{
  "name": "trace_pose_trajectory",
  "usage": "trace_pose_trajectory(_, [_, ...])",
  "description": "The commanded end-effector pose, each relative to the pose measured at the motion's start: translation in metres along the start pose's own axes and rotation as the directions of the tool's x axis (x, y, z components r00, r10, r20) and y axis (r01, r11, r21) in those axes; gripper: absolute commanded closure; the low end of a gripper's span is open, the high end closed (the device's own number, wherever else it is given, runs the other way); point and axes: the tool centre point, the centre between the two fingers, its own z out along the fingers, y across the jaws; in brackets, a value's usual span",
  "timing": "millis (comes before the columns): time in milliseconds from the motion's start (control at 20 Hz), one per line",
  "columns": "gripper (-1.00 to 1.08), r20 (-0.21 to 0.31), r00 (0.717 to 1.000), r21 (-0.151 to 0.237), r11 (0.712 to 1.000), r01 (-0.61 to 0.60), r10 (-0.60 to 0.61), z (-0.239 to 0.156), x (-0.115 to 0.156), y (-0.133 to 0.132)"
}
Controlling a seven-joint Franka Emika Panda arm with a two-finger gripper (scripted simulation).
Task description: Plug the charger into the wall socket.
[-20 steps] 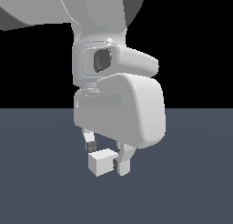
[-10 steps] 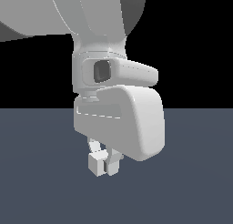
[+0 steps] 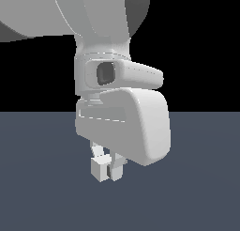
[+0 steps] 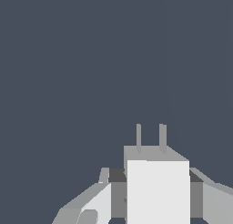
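The charger (image 3: 99, 169) is a small white block just over the dark floor, under the arm's bulky white hand. My gripper (image 3: 107, 170) is shut on it, one finger on each side. In the wrist view the charger (image 4: 157, 191) fills the space between the grey pads (image 4: 117, 192), and its two short grey prongs (image 4: 162, 137) point away from the hand over bare floor. The wall socket is out of view in both pictures.
A flat blue-grey floor (image 3: 201, 197) runs to a black background. The large white hand and arm (image 3: 126, 127) block much of the exterior view behind them.
The fingers have drawn together onto the charger; a second ago they stood wider apart around it. The charger has stayed at about the same spot.
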Motion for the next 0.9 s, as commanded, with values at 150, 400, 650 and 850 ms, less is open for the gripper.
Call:
trace_pose_trajectory(150, [1.08, -0.001, 0.999, 0.001, 0.999, 0.039, -0.039, -0.003, 0.003, 0.001])
trace_pose_trajectory(400, [1.08, -0.001, 0.994, 0.004, 0.994, 0.114, -0.114, -0.008, 0.009, 0.001])
trace_pose_trajectory(650, [1.08, -0.003, 0.975, 0.006, 0.975, 0.221, -0.221, -0.015, 0.018, 0.002])
trace_pose_trajectory(850, [1.08, -0.004, 0.946, 0.009, 0.946, 0.323, -0.323, -0.022, 0.027, 0.001])
